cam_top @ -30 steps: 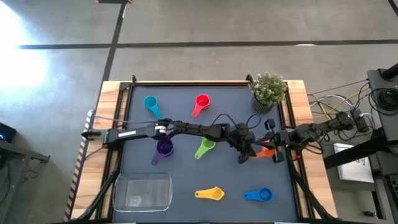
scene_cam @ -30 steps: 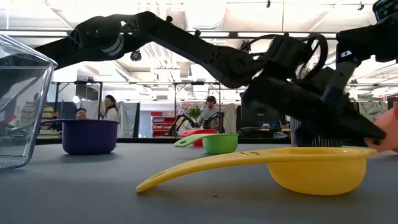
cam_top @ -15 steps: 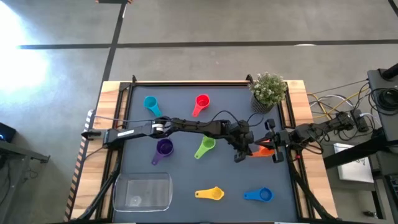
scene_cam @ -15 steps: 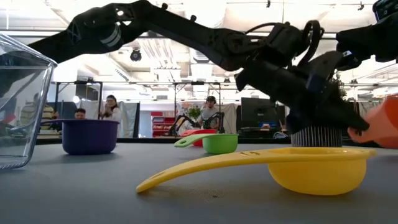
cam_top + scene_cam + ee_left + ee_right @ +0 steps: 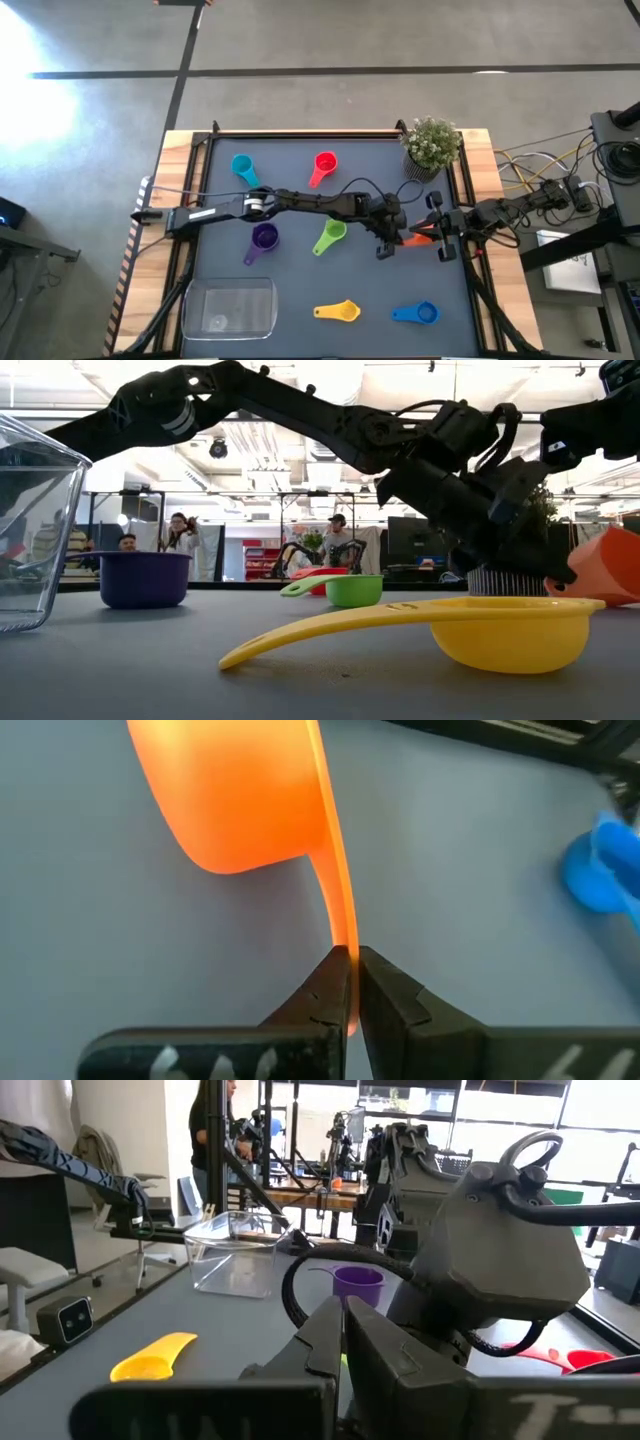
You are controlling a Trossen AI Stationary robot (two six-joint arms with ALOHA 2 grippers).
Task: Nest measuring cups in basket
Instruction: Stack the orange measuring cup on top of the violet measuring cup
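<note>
My left hand [image 5: 348,982] pinches shut on the thin flat handle of the small orange plastic measuring cup [image 5: 240,795], lifted near the table's right edge. Held so narrowly, it could swivel or slip before the clear plastic basket [image 5: 229,308], near-left.

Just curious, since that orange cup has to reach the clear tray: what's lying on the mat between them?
In the high view, the green cup and purple cup lie between the orange cup, pinched in the left claw, and the basket.
</note>
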